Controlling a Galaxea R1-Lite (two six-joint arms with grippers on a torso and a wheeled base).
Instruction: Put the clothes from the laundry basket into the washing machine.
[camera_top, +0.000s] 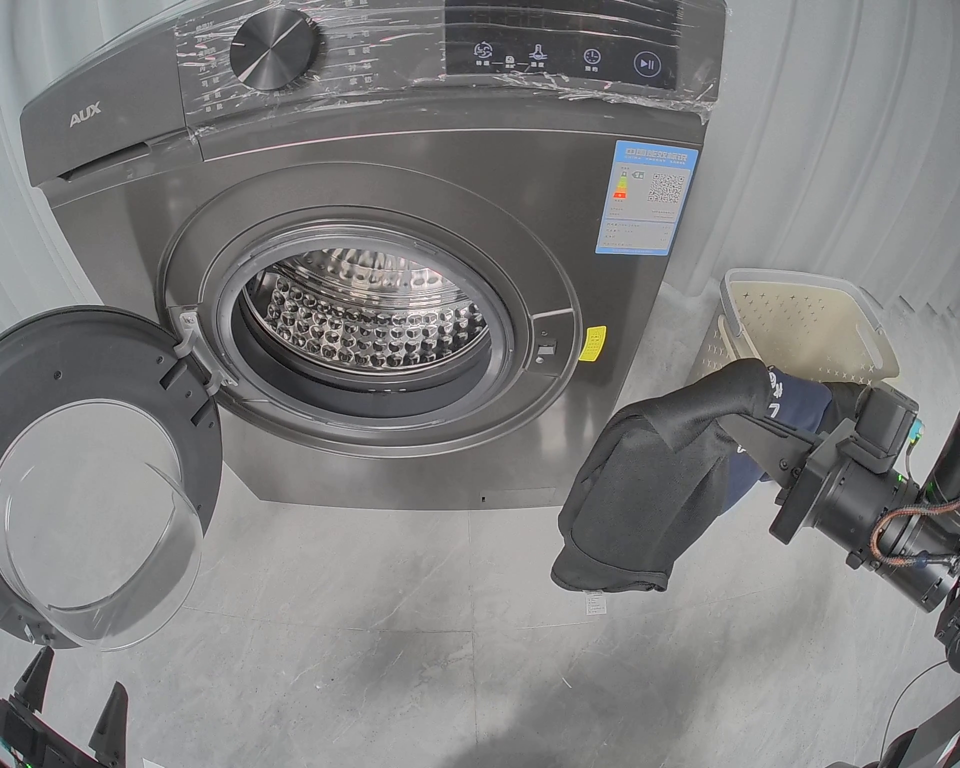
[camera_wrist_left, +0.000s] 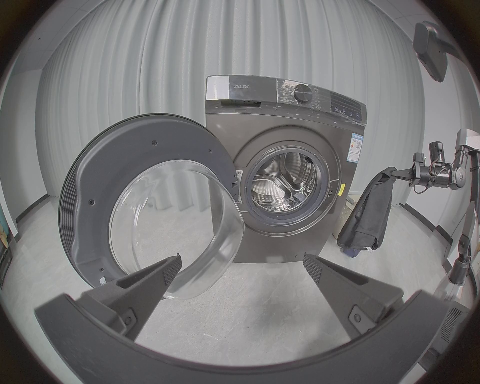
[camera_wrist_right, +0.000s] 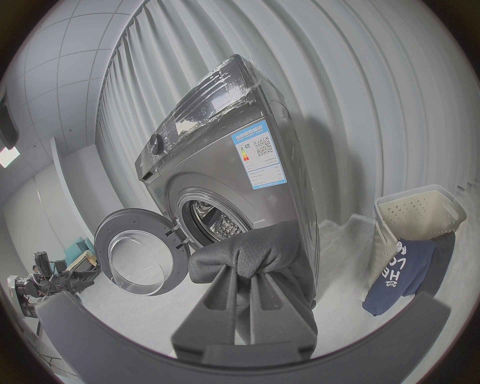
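Seen from the head, the washer (camera_top: 420, 190) fills the frame from centre up to 12 o'clock, its front facing the robot. Its round door (camera_top: 95, 470) stands swung wide open at 8 o'clock, hinged at the left rim of the opening, with the clear bowl of the window facing out. The steel drum (camera_top: 370, 310) lies bare behind the opening, with no cloth visible inside. The cream basket (camera_top: 800, 320) stands on the floor (camera_top: 400, 620) at 3 o'clock, just beside the washer's right corner. A black garment (camera_top: 650, 480) hangs in the air at 4 o'clock, in front of the washer's lower right corner and apart from the floor. A navy shirt (camera_top: 795, 400) with white print shows just beside it on the basket side; it hangs from the basket, not with the garment. The right gripper (camera_top: 735, 428), at 4 o'clock, has its jaws pinched together on the top fold of the garment. The left gripper (camera_top: 80, 678) sits low at 7 o'clock, below the door, jaws spread apart and holding nothing.
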